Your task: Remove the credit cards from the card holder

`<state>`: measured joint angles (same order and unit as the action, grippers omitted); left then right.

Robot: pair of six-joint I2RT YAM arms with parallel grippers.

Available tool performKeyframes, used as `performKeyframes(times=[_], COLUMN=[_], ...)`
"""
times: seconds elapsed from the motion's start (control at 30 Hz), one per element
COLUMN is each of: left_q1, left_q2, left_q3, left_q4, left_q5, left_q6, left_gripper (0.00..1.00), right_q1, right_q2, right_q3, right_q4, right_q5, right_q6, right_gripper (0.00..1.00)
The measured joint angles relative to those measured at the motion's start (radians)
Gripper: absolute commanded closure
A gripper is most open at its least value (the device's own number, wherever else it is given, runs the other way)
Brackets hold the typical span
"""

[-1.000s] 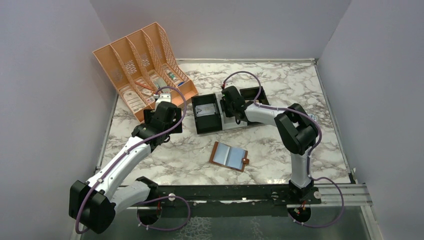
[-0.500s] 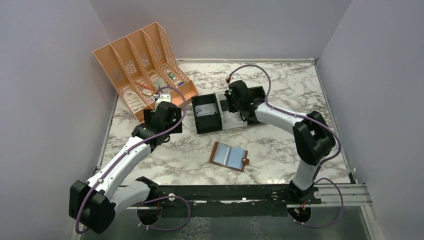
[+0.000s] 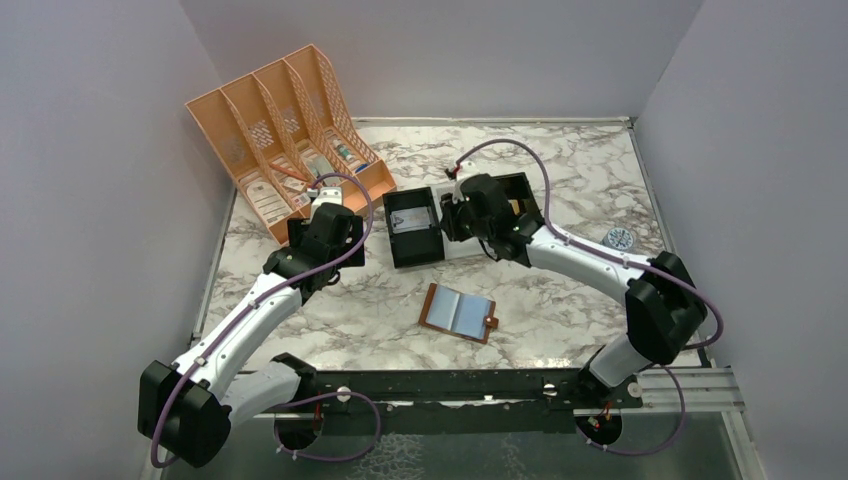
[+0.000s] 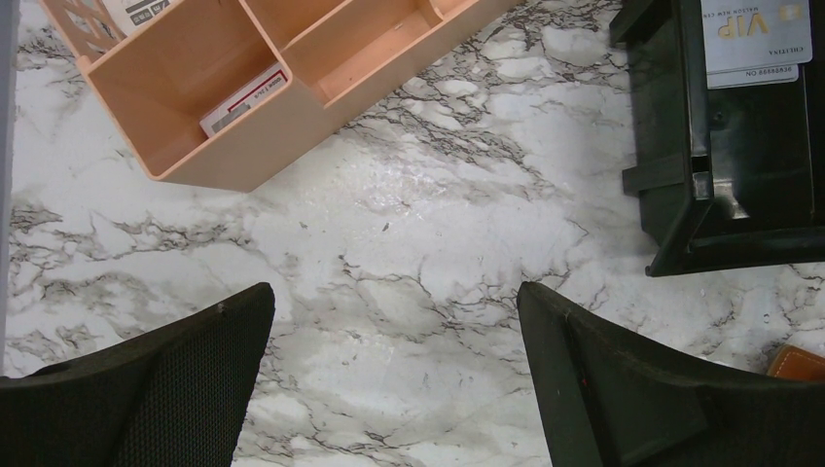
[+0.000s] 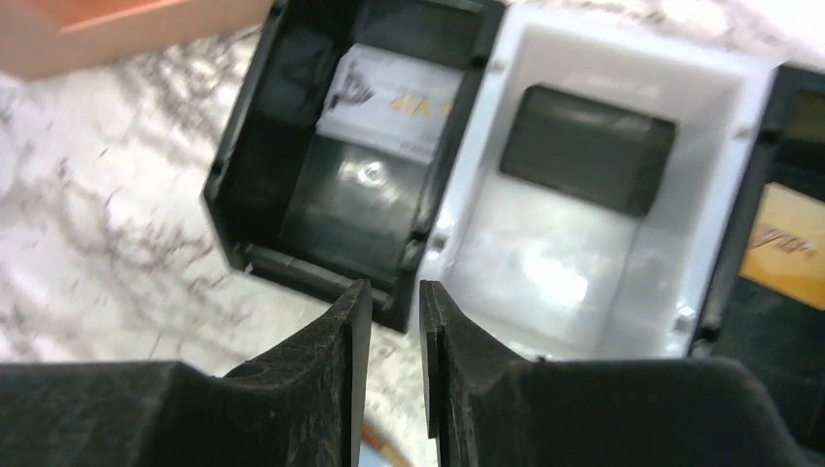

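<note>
Hovering over the black and white trays with fingers nearly together and empty, the right tool seems between cards, while the open card holder lies nearer the robot on the tabletop; the left tool waits spread apart.

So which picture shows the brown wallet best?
The top view: the whole wallet lies spread open on the table, both halves showing. The left wrist view catches only a brown corner at its edge. The right wrist view doesn't show it clearly.
</note>
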<state>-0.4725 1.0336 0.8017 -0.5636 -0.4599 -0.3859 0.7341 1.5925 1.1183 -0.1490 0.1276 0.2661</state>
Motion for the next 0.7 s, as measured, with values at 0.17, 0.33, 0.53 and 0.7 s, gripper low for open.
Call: performKeyframes(times=[0.17,0.33,0.53,0.7], left_q1=[0.0,0.0,0.0,-0.006], left_q2=[0.0,0.0,-0.001,-0.012], left_q3=[0.0,0.0,0.0,-0.011], left_q4=[0.0,0.0,0.003,0.068], left_q5=[0.003,0.004,0.099,0.372], left_q6=[0.001,0.002,0.003,-0.045], left_gripper=[0.01,0.01,0.04,0.07], right_q1=[0.073,0.145,0.183,0.181], right_q2=[-0.056,-0.055,-0.153,-0.391], right_q3=[-0.061,-0.063,-0.177,-0.392], right_q4=[-0.006,-0.011,-0.043,-0.126], right_q5=[-0.031,-0.029,0.018,0.062], right_q6=[0.032,0.053,0.135,0.29], right_gripper=[0.75,0.73,0.51,0.42])
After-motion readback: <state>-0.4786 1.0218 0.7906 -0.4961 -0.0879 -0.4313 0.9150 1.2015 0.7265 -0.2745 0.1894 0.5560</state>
